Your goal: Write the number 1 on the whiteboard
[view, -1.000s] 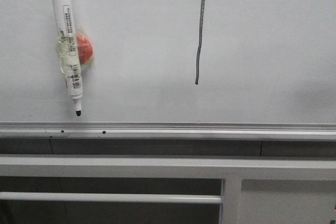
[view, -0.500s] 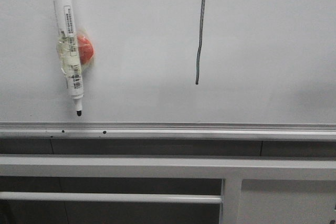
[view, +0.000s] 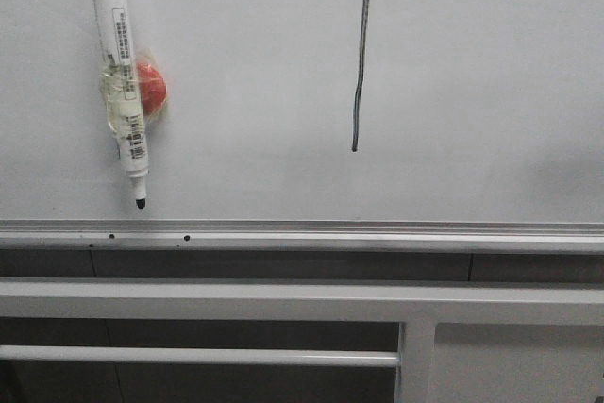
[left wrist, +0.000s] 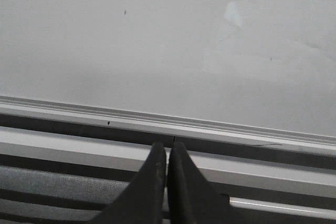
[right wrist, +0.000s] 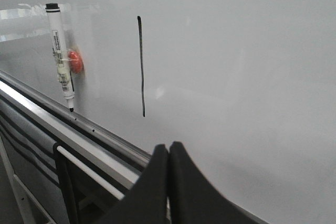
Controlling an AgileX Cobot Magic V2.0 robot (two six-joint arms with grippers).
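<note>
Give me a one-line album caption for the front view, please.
A black number 1 drawn on the whiteboard, with an uncapped marker stuck to the board at its left.

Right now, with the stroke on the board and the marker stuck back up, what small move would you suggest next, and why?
Probably none beyond keeping both arms back. The number 1 stands complete on the whiteboard, the marker is on the board with its tip bare, and the left gripper and right gripper are shut and empty.
</note>
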